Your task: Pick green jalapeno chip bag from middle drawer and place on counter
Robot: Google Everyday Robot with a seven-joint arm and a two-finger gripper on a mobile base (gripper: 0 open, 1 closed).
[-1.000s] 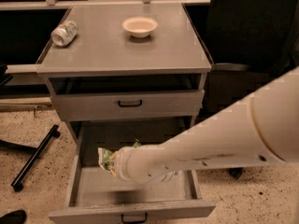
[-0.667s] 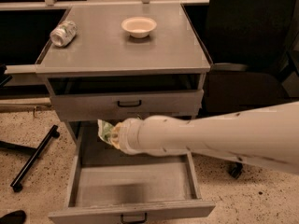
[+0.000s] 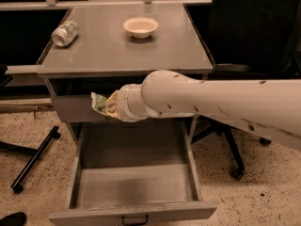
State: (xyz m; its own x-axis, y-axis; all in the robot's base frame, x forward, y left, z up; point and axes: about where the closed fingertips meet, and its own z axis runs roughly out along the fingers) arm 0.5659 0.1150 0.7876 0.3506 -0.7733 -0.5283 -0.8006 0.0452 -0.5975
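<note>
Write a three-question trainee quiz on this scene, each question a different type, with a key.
1. True or false: the green jalapeno chip bag lies on the floor of the middle drawer.
2. Which sits nearer the left edge of the counter? A. the white bowl B. the crushed can
3. Where is the gripper, and what does it hold?
Key: 1. False; the bag hangs in the air at the gripper. 2. B. 3. Above the open middle drawer and below the counter top, shut on the green jalapeno chip bag.

no legible text on chip bag (image 3: 99, 102), can (image 3: 65, 33)
</note>
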